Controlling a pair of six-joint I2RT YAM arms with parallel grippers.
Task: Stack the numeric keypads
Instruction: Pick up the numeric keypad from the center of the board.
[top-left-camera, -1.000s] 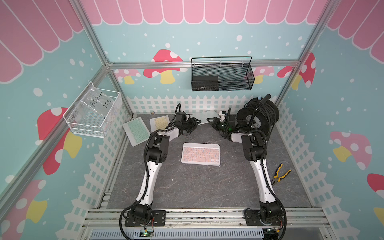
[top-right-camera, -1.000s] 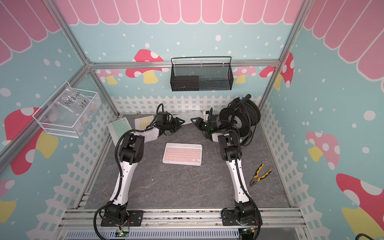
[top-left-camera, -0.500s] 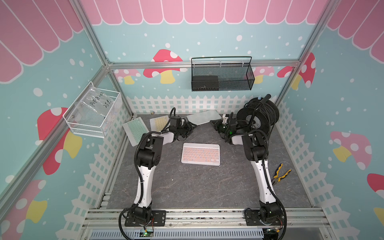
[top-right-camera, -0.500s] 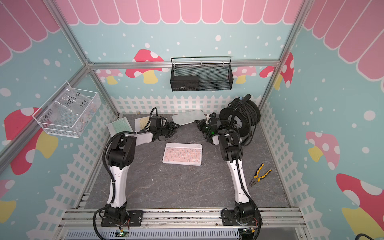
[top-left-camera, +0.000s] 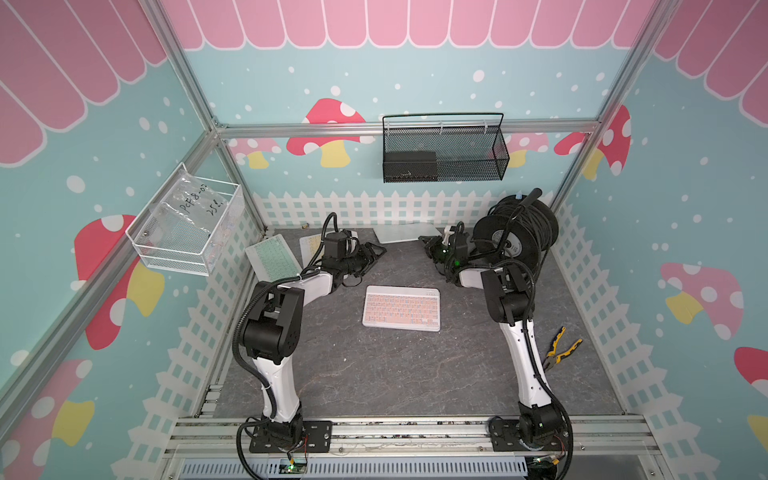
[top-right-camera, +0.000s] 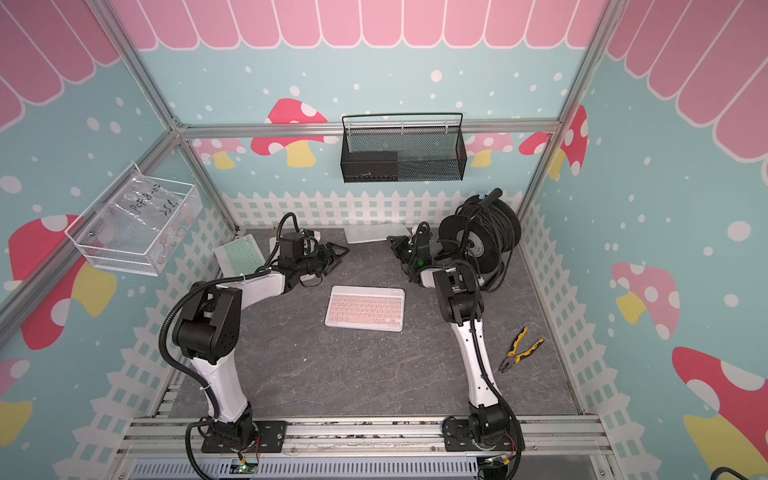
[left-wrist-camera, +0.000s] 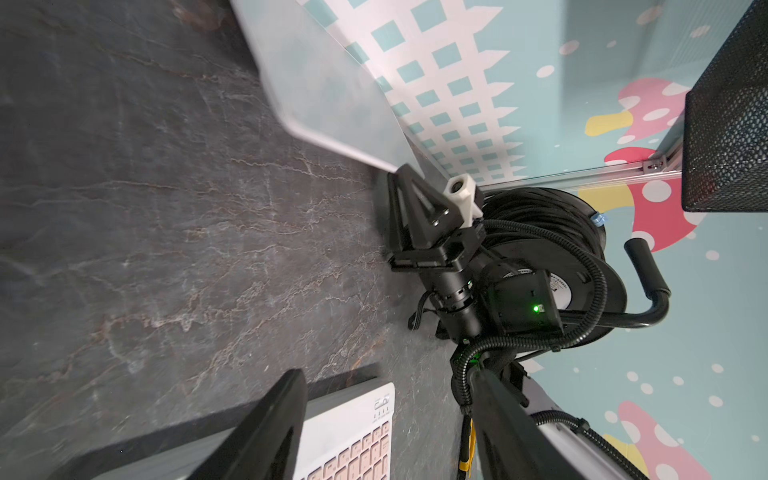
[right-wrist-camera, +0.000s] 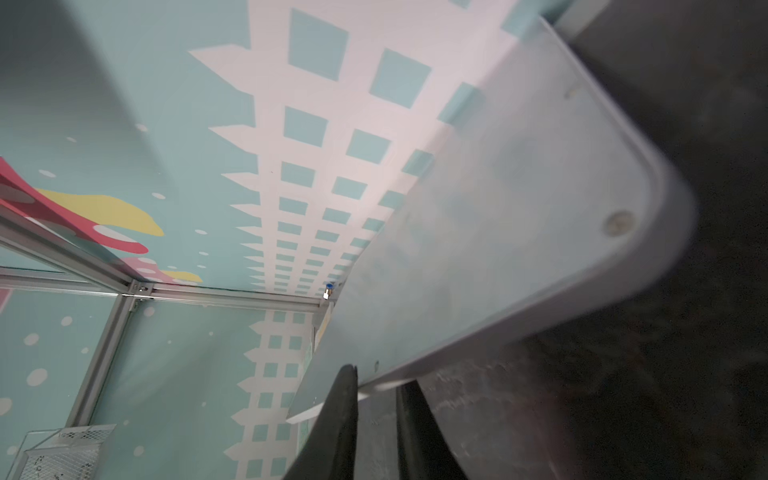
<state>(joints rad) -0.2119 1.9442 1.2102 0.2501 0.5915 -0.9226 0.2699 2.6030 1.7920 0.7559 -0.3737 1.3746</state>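
R claw (top-left-camera: 422, 240) narrow, nipping end of pale pad (top-left-camera: 406, 233) — long axis along back fence (top-left-camera: 374, 208) — pink pad (top-left-camera: 401, 308) lies frontward, at centre; L claw (top-left-camera: 379, 251) wide, empty.

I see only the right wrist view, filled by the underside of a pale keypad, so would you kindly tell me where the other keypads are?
Observer: A pink keypad lies flat, keys up, in the middle of the table.
Operator: Thank you; is anything stacked on it?
Observer: Nothing; the mint-green keypad and yellow keypad lie side by side in the table's far left corner.
Operator: And the left gripper?
Observer: The left gripper is open and empty, aimed toward your pale keypad.
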